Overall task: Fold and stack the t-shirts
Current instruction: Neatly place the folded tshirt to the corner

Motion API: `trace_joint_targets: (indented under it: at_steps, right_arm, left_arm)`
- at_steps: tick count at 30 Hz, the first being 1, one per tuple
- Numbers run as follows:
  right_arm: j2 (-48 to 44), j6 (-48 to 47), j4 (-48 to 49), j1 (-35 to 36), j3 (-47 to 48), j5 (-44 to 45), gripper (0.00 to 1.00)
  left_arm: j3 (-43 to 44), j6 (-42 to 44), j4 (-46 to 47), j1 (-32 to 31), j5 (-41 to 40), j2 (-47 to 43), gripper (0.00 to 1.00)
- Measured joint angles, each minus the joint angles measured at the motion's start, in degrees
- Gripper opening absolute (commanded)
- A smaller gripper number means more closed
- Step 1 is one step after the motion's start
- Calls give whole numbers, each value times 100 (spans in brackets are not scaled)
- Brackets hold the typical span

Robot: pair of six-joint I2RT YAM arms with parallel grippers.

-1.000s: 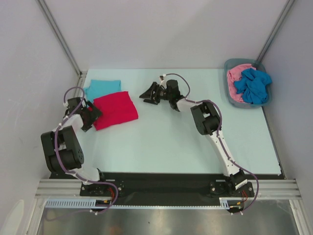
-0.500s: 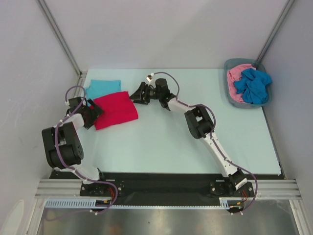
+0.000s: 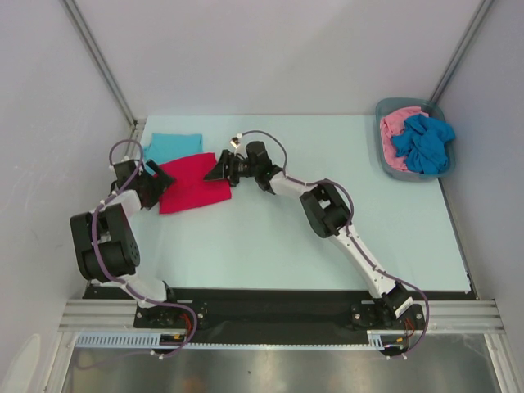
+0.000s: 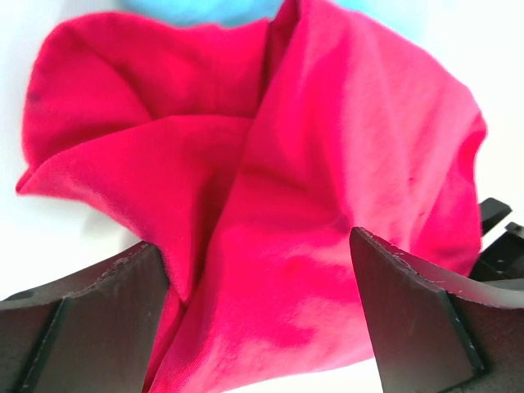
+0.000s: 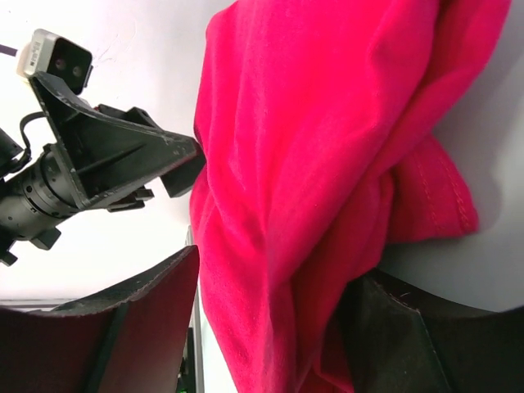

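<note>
A folded bright red t-shirt (image 3: 194,185) lies at the table's left and overlaps a folded light teal t-shirt (image 3: 171,147) behind it. My left gripper (image 3: 153,187) stands open at the red shirt's left edge, and the rumpled red cloth (image 4: 270,205) fills the gap between its fingers (image 4: 413,315). At the shirt's right far corner my right gripper (image 3: 219,168) is open too, its jaws straddling the red cloth (image 5: 327,164). The left gripper (image 5: 110,160) shows beyond the shirt in the right wrist view. Neither pair of jaws is pressed onto the cloth.
A grey bin (image 3: 385,155) at the back right holds a crumpled pink t-shirt (image 3: 395,129) and a deeper blue one (image 3: 424,143). The right arm (image 3: 327,209) stretches across the table's middle. Metal frame posts rise at both back corners.
My right gripper has swung left from the table's middle to the red shirt's right far corner. The left gripper has stayed at the shirt's left edge.
</note>
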Motion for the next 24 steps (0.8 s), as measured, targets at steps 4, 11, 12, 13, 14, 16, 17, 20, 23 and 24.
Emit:
trace_joint_targets:
  at_steps: [4, 11, 12, 13, 14, 16, 17, 20, 23, 24]
  right_arm:
    - [-46, -107, -85, -11, -28, 66, 71]
    - [-39, -129, -251, -79, 122, 730, 71]
    - [7, -98, -289, -96, 234, 861, 71]
    - [81, -66, -323, -116, 391, 997, 71]
    - [151, -15, -328, -127, 520, 1121, 71]
    - [313, 87, -365, -157, 844, 1381, 71]
    - [433, 160, -407, -173, 1078, 1508, 71]
    - [723, 345, -448, -221, 1613, 1779, 71]
    - [833, 509, -452, -247, 1735, 1921, 71]
    - [850, 525, -450, -243, 1735, 1939, 71]
  left_arm:
    - [0, -37, 234, -4, 107, 111, 92]
    - [0, -177, 417, -81, 120, 319, 92]
    - [0, -186, 439, -94, 118, 323, 92]
    - [0, -212, 461, -101, 118, 330, 92]
    - [2, -225, 476, -105, 118, 334, 92]
    - [35, -249, 474, -107, 116, 356, 92]
    - [66, -264, 470, -107, 116, 372, 92]
    - [234, -267, 442, -107, 114, 452, 92]
    - [409, -269, 420, -111, 114, 501, 92]
    - [446, -271, 424, -111, 116, 507, 92]
